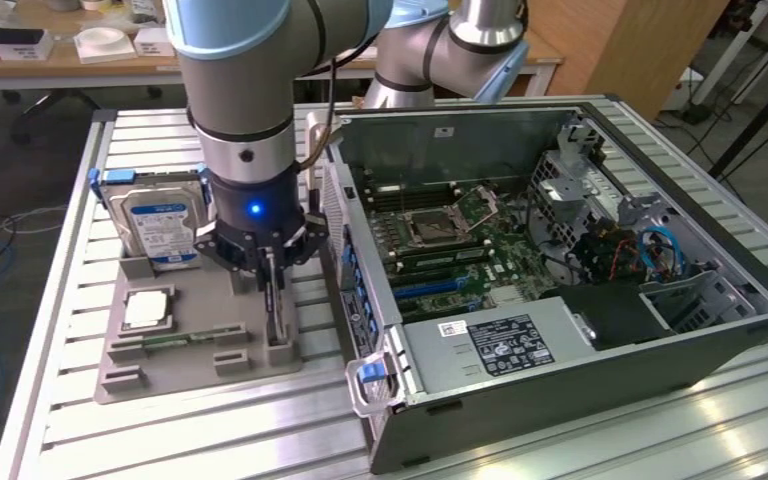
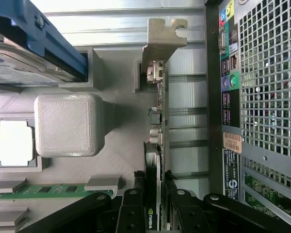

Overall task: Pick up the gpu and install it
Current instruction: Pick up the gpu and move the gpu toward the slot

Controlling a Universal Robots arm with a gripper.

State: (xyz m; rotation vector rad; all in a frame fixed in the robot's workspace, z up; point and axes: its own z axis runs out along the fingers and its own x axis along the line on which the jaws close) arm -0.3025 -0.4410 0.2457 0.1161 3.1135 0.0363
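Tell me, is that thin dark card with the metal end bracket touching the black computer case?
Apart. The wrist view shows a strip of ribbed aluminium table between the thin dark card and the black computer case.

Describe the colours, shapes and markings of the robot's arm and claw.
The arm is silver-grey cylindrical tubing with light-blue joint caps. Its black wrist section carries a glowing blue light. The claw is black, with jointed bars and round pivots.
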